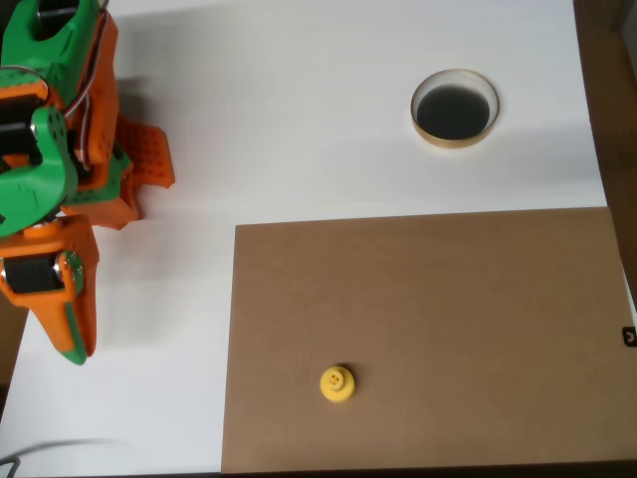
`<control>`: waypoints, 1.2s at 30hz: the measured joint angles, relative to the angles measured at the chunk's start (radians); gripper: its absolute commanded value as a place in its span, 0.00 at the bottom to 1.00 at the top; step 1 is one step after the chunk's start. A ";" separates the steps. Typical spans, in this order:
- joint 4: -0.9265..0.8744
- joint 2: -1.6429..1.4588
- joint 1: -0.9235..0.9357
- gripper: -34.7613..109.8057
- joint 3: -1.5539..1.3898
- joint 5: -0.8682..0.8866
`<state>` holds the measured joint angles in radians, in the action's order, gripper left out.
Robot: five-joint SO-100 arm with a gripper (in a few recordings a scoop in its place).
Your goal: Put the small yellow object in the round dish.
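Nothing grasped yet; arm parked far left.
Your gripper (72, 324) looks closed and empty. The yellow piece (337, 383) sits on the brown board (428, 299), well apart from the dish (455, 108); being tiny and round-based, it may squirt from a sloppy pinch.

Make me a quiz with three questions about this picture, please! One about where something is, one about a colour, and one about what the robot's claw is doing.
1. Where does the small yellow object sit?
A. on the brown board
B. inside the round dish
C. on the arm

2. What colour is the inside of the dish?
A. white
B. black
C. red

3. What is the gripper holding?
A. the dish
B. the yellow piece
C. nothing

Answers: 1 A, it rests low on the board, far from the dish. 2 B, the inside is dark and glossy, within a pale tan rim. 3 C, the gripper is at the picture's left over the white table, away from both things.
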<state>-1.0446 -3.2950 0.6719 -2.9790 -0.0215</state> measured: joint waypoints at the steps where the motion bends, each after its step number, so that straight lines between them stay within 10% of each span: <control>1: 0.000 0.000 0.000 0.24 0.000 0.000; 36: 0.095 0.000 0.166 0.39 0.005 -0.149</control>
<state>-0.9495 -3.2950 0.8376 -2.9744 -0.1703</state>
